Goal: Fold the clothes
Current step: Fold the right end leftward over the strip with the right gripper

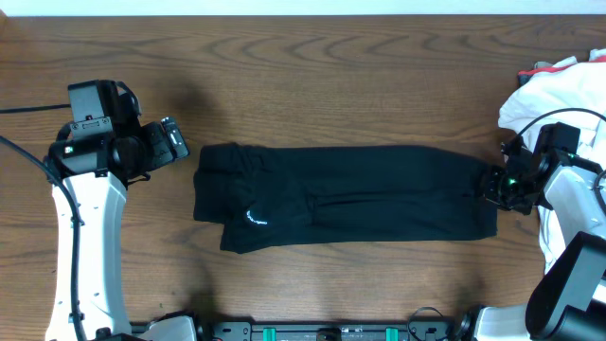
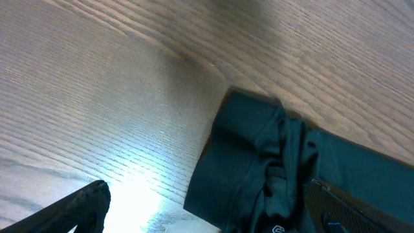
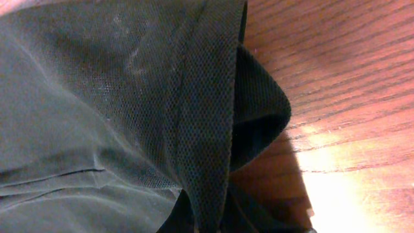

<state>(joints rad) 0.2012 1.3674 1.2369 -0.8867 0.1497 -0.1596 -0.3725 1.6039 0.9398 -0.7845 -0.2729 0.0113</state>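
Far left on the brown wood-grain table (image 1: 312, 76): left gripper (image 1: 176, 142), fingers spread wide, nothing between them. Sits just beside the collar end of the garment, apart from it, nose aimed toward the cloth. White forearm rising from the near edge of the table, wrist bent over toward the middle.

Moving to centre: black soft fabric shirt (image 1: 379, 194), laid out as one long narrow band across the table, sides apparently tucked in. Collar end bunched and rumpled in the left wrist view, small white logo (image 1: 254, 218) showing near that end. Looks like the lengthwise folds are done, with only the crosswise fold left.

Over to the right end now: right gripper (image 1: 497, 187), fingers clenched tight, by all appearances pinching the shirt's hem. Up close in the right wrist view, mesh-textured hem edge (image 3: 194, 129) drawn up toward the camera, a little pocket of cloth lifted off the wood beneath. Fingertips themselves hidden under the fabric, so exactly how many layers are caught cannot be told. Arm reaching in from the near right corner, wrist low, gripper pointing left along the band.

Behind it, far right: heap of white cloth (image 1: 559, 90), no part of this job.

Step in hand, as a judgement: grabbing the hem for the halving fold. Next move calls for a clean lift off the table, then a carry leftward over the band toward the collar, layers kept together, edges landing square. Could use the free left gripper to pin the collar end against sliding.
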